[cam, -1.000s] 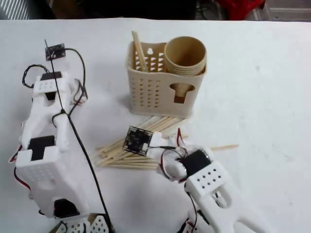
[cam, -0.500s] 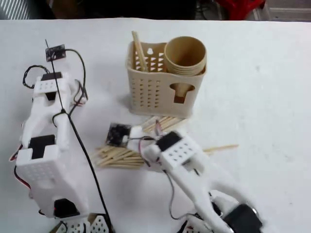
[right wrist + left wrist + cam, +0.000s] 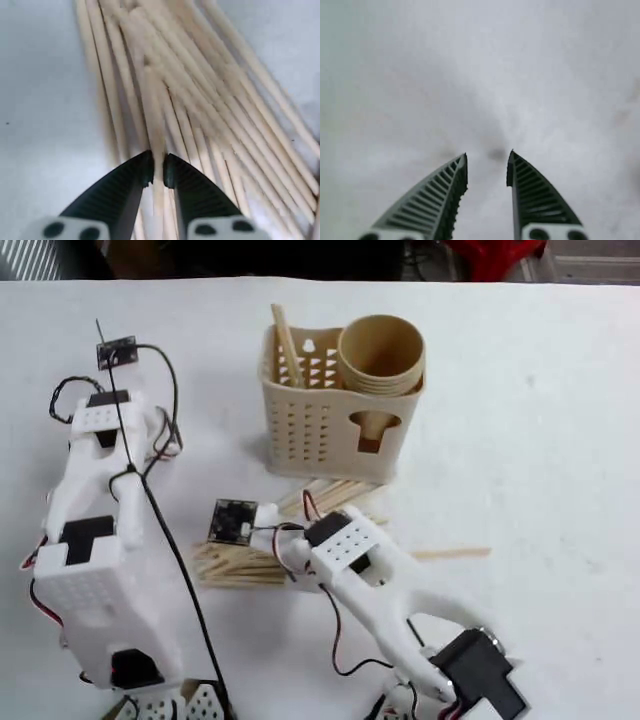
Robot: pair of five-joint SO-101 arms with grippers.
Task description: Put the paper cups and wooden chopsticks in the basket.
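Basket: the basket stands upright in the upper middle of the high view, on the white table.
Paper cups: the paper cups sit nested in one stack inside the right part of the basket, mouth upward.
Stick in basket: one upright chopstick leans in the left part of the basket, and its end rises above the rim.
Wooden chopsticks: the wooden chopsticks lie in a loose pile on the table in front of the basket, a little left of centre. Some of them reach up to just beside the basket's front wall.
Outer stick: one chopstick lies flat and reaches out to the right from the pile, under the right arm.
Right arm: the right arm comes from the lower right of the high view, and its front end is over the pile.
Right gripper: in its wrist view the right gripper is down on the wooden chopsticks. Its two dark tips are almost together, with one stick of the pile clamped in the narrow gap between them.
Left arm: the left arm lies along the left side of the high view, well apart from the basket and the pile.
Left gripper: the left gripper has its fingers apart with nothing between them, above the bare table.
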